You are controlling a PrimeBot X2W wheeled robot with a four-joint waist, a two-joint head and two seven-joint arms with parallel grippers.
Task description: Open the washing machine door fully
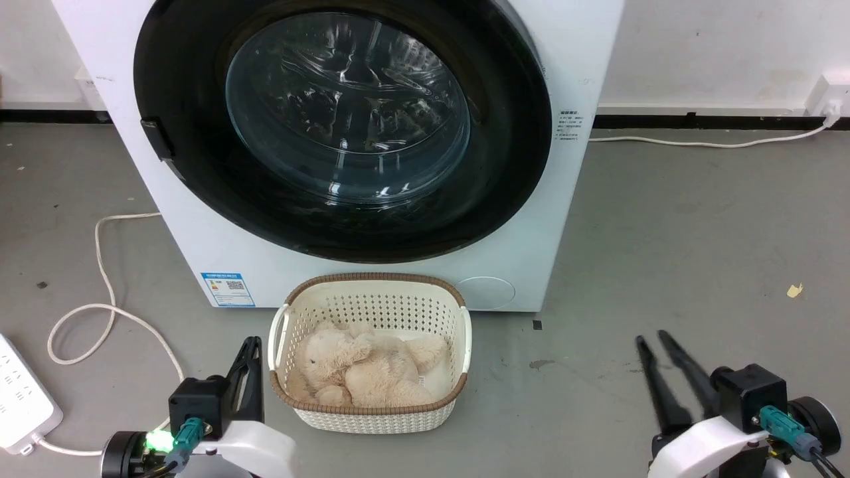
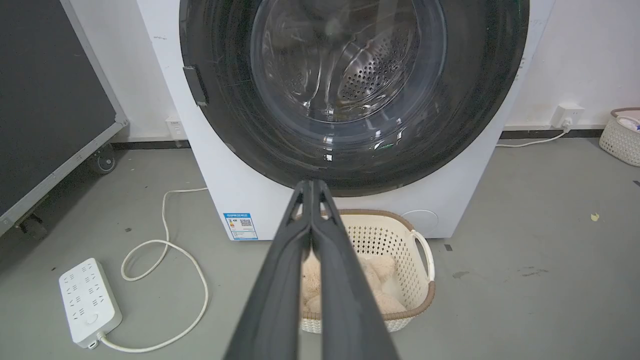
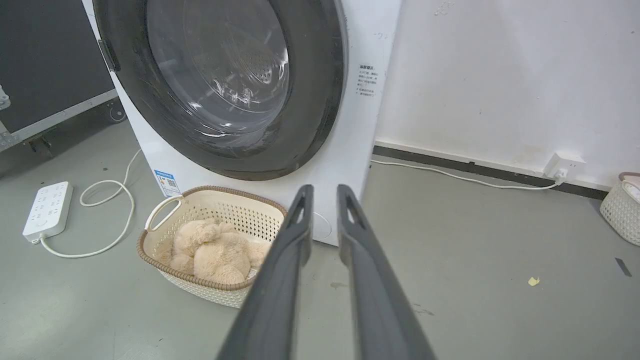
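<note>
Grey concrete floor [image 1: 664,232] before a white wall [image 1: 697,46] with a dark skirting strip. Centre: the big white box-shaped front-loading washing machine [image 1: 571,219], standing on the floor with its back to the wall. Its large round glossy black washing machine door [image 1: 511,133], with a bulging clear glass bowl [image 1: 345,106] at the middle, lies flat against the machine's front, closed. A small black catch [image 1: 157,139] sits on the door's left edge. The perforated steel drum [image 2: 370,75] shows through the glass in the left wrist view. A blue label sticker [image 1: 228,289] marks the lower left corner of the front panel, and a round white flap [image 1: 485,292] the lower right.

On the floor just before the machine: a cream perforated plastic basket [image 1: 378,309] with a brown woven rim, holding a beige plush toy [image 1: 365,372]. To the left lie a white power strip [image 1: 20,392] and its looped white cable [image 1: 99,312]. At far right, a white wall socket [image 1: 830,99].

Lower left: the left gripper [image 1: 252,342], just beside the basket's left handle, jaws clenched together on nothing, fingers pointing towards the machine. Lower right: the right gripper [image 1: 651,337], well apart from basket and machine, jaws released with a narrow gap, empty. Both grippers hang apart from the door.
</note>
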